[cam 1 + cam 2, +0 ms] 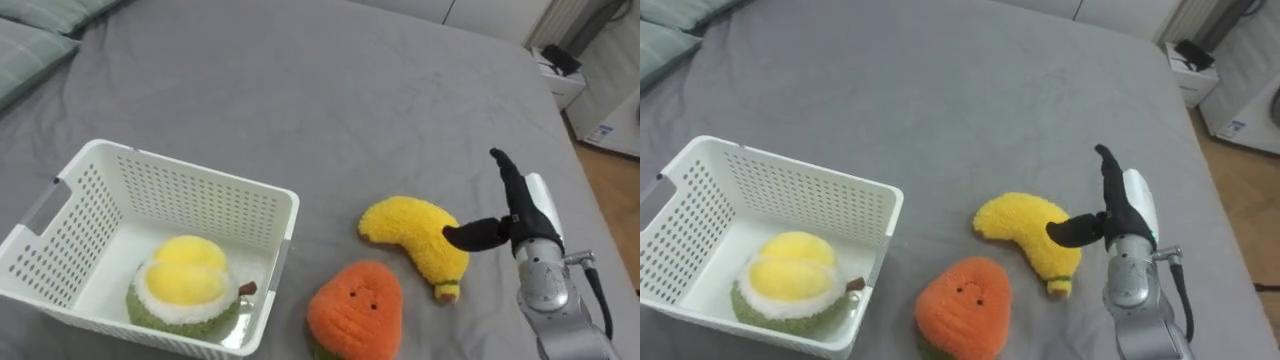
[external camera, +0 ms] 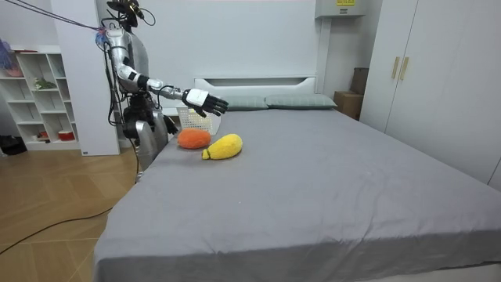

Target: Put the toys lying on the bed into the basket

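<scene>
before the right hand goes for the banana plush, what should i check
1. The right hand is open: ok, fingers straight, thumb spread toward the banana plush.
2. It is beside the toy and holds nothing: ok.
3. Thumb touching the plush: cannot tell.
4. Banana is free of the orange plush toy: ok, they lie close but apart on the grey bed.
5. Room in the white basket: ok, one yellow and green plush fruit lies in it, with bare floor beside it.
</scene>
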Controlling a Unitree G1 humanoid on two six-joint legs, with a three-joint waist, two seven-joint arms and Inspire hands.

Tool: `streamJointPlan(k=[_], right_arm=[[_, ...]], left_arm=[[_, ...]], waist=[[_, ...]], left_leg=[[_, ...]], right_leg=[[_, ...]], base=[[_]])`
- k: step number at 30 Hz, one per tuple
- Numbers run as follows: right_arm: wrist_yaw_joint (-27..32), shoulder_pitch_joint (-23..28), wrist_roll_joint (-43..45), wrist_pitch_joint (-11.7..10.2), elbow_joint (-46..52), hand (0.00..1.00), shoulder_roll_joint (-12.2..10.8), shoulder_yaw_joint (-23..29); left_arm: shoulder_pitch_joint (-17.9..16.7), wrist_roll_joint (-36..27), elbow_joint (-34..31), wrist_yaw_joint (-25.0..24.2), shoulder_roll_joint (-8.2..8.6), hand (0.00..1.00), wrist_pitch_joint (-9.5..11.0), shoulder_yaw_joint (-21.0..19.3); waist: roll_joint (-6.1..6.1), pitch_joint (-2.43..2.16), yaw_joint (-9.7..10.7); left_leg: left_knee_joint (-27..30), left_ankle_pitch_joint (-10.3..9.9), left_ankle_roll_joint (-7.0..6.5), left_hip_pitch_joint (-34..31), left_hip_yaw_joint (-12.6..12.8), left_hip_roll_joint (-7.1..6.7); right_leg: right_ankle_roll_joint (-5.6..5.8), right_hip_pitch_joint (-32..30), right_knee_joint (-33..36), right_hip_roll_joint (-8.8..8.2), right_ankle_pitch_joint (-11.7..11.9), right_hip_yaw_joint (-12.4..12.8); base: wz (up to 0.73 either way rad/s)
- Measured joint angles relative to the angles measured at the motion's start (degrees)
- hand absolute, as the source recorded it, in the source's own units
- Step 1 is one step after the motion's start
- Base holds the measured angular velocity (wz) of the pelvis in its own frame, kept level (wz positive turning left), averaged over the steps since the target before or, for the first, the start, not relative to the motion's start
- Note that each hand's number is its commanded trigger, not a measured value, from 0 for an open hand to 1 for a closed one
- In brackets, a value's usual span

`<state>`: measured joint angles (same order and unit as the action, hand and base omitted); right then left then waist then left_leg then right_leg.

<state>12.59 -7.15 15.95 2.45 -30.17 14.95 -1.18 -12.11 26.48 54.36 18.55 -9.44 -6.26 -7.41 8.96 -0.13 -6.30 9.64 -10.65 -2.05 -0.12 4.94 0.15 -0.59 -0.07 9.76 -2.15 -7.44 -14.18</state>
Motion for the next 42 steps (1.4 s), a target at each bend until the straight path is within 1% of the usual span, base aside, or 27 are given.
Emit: streamJointPlan(k=[1, 3, 5, 7, 8, 10, 12, 13, 14, 16, 18, 21, 23, 24, 26, 30, 33, 35, 38, 42], right_arm=[[0.9, -0.9, -0.1, 0.0, -2.6, 0.0, 0.0, -0.1], [1.9, -3.0, -0.2, 0.0, -6.5, 0.0, 0.1, -0.6], [3.1, -6.3, -0.3, -0.1, -12.9, 0.0, 0.3, -2.2], [3.4, -7.9, -0.8, -0.1, -16.1, 0.0, 0.4, -2.7], [3.5, -8.2, -1.3, -0.1, -17.0, 0.0, 0.6, -2.7], [3.7, -8.8, -2.1, -0.2, -17.8, 0.0, 1.0, -2.7], [4.2, -10.3, -2.3, -0.7, -19.9, 0.0, 1.5, -2.7], [4.9, -11.4, -3.0, -1.3, -21.4, 0.0, 1.7, -2.7], [5.6, -12.4, -4.3, -2.1, -23.4, 0.0, 1.8, -2.7], [6.2, -13.3, -4.7, -2.5, -25.9, 0.0, 1.9, -2.7], [6.4, -13.9, -4.7, -2.7, -26.7, 0.0, 1.9, -3.1], [7.4, -14.4, -4.1, -3.3, -29.2, 0.0, 2.2, -4.3], [7.4, -14.5, -4.1, -3.3, -30.0, 0.0, 2.3, -4.4], [7.4, -14.5, -4.1, -3.4, -30.1, 0.0, 2.3, -4.4], [7.5, -14.6, -4.2, -3.5, -30.4, 0.0, 2.5, -4.4], [8.2, -15.6, -4.1, -3.7, -32.2, 0.0, 2.8, -4.3], [8.5, -15.9, -4.1, -3.8, -32.8, 0.0, 3.1, -4.4], [8.9, -16.9, -4.2, -3.9, -34.8, 0.0, 3.4, -4.4], [9.7, -18.1, -4.1, -3.8, -37.1, 0.0, 3.5, -4.4], [9.7, -18.7, -4.1, -3.8, -37.5, 0.0, 3.7, -4.4]], left_arm=[[0.2, 0.0, -0.5, 0.0, -0.43, 0.0, 0.1, 0.3], [1.1, -0.1, -0.3, 0.0, -0.91, 0.0, 0.3, 0.9], [2.6, -1.9, 0.4, 0.4, -0.95, 0.0, 0.5, 2.0], [3.9, -2.2, 0.9, 1.0, -1.03, 0.0, 0.7, 2.8], [4.3, -2.2, 0.9, 1.2, -1.15, 0.0, 1.0, 3.1], [4.8, -2.3, 0.9, 1.2, -1.15, 0.0, 1.4, 3.1], [4.8, -3.4, 1.1, 1.2, -1.15, 0.0, 1.7, 3.2], [5.1, -4.6, 1.1, 1.2, -1.15, 0.0, 1.7, 3.2], [5.2, -5.0, 1.2, 1.2, -1.19, 0.0, 1.9, 3.2], [5.7, -6.2, 1.3, 1.2, -1.31, 0.0, 2.8, 3.4], [6.1, -6.7, 1.9, 1.3, -1.35, 0.0, 3.2, 4.5], [6.3, -6.7, 2.7, 1.3, -1.35, 0.0, 3.7, 4.8], [6.2, -6.7, 3.2, 1.3, -1.35, 0.0, 3.7, 5.1], [6.2, -6.7, 3.2, 1.3, -1.35, 0.0, 3.7, 5.1], [6.4, -6.7, 3.2, 1.2, -1.35, 0.0, 3.7, 5.2], [7.1, -6.7, 3.2, 1.0, -1.34, 0.0, 3.9, 5.2], [7.4, -6.8, 3.1, 1.0, -1.34, 0.0, 4.4, 5.3], [7.7, -6.8, 3.0, 1.0, -1.34, 0.0, 4.9, 5.8], [8.0, -7.3, 3.0, 1.0, -1.34, 0.0, 5.0, 6.9], [8.1, -8.9, 3.0, 1.0, -1.37, 0.0, 5.0, 8.0]], waist=[[0.04, -0.03, -0.4], [0.19, 0.04, -0.5], [-0.59, 0.74, -0.5], [-0.95, 0.99, -0.8], [-1.09, 1.03, -1.5], [-1.13, 1.05, -1.9], [-1.11, 1.04, -2.1], [-1.11, 1.04, -2.1], [-1.17, 1.08, -1.9], [-1.21, 1.1, -2.0], [-1.43, 1.25, -2.4], [-1.55, 1.34, -3.6], [-2.03, 1.68, -3.8], [-2.1, 1.73, -3.9], [-2.15, 1.76, -4.5], [-2.12, 1.77, -4.7], [-2.06, 1.8, -4.8], [-2.0, 1.84, -4.8], [-1.98, 1.89, -4.8], [-1.99, 2.03, -4.8]], left_leg=[[0.2, 0.1, 0.02, -1.2, 0.0, 0.07], [0.5, 0.3, 0.03, -2.8, -0.1, 0.1], [1.7, 0.3, 0.0, -4.8, -0.4, 0.08], [1.7, 0.4, -0.07, -6.3, -0.5, 0.07], [1.7, 0.4, -0.06, -7.3, -0.6, 0.11], [1.8, 0.6, -0.04, -8.5, -0.5, 0.12], [1.7, 0.9, -0.03, -9.4, -0.5, 0.06], [1.7, 1.0, -0.02, -10.1, -0.6, 0.04], [1.8, 1.0, -0.03, -10.6, -1.0, -0.04], [1.8, 1.1, -0.02, -10.9, -1.1, -0.03], [1.8, 1.1, -0.03, -11.6, -1.3, -0.08], [1.8, 1.1, -0.03, -12.3, -1.3, -0.07], [1.7, 1.2, -0.03, -12.7, -1.9, -0.1], [1.7, 1.2, -0.03, -12.9, -1.9, -0.11], [1.7, 1.4, -0.01, -13.7, -2.0, -0.17], [1.7, 1.6, 0.01, -14.3, -2.3, -0.27], [1.7, 1.7, -0.09, -14.4, -2.2, -0.43], [1.7, 1.8, -0.22, -14.4, -2.2, -0.56], [1.7, 2.0, -0.4, -14.4, -2.2, -0.71], [1.7, 2.1, -0.53, -14.4, -2.2, -0.85]], right_leg=[[-0.08, -1.0, 0.0, 0.03, 0.2, 0.0], [-0.2, -2.4, 0.0, 0.05, 0.5, -0.1], [-0.23, -3.8, 0.0, 0.02, 0.7, -0.5], [-0.27, -5.1, 0.0, -0.02, 0.8, -0.7], [-0.32, -6.1, 0.0, -0.03, 0.9, -0.9], [-0.38, -7.3, 0.0, -0.04, 0.9, -0.9], [-0.39, -8.3, 0.0, -0.12, 1.0, -1.0], [-0.39, -9.0, 0.0, -0.15, 1.0, -1.0], [-0.39, -9.3, -0.1, -0.25, 1.0, -1.7], [-0.39, -9.6, -0.1, -0.26, 1.0, -1.9], [-0.39, -10.2, -0.2, -0.3, 1.0, -2.3], [-0.39, -11.0, -0.2, -0.3, 1.0, -2.4], [-0.39, -11.2, -0.2, -0.34, 1.0, -3.1], [-0.39, -11.3, -0.2, -0.35, 1.0, -3.1], [-0.39, -12.1, -0.2, -0.4, 1.0, -3.2], [-0.39, -12.6, -0.2, -0.48, 1.0, -3.3], [-0.39, -12.6, -0.2, -0.64, 1.0, -3.5], [-0.34, -12.6, -0.1, -0.79, 1.0, -3.5], [-0.23, -12.6, -0.1, -1.01, 1.1, -3.7], [-0.12, -12.6, 0.0, -1.18, 1.1, -3.8]], base=[[0.0], [0.02], [0.1], [0.06], [0.0], [0.0], [0.0], [0.08], [0.14], [0.18], [0.04], [0.02], [0.11], [0.08], [0.0], [0.04], [0.0], [0.0], [0.0], [0.0]])
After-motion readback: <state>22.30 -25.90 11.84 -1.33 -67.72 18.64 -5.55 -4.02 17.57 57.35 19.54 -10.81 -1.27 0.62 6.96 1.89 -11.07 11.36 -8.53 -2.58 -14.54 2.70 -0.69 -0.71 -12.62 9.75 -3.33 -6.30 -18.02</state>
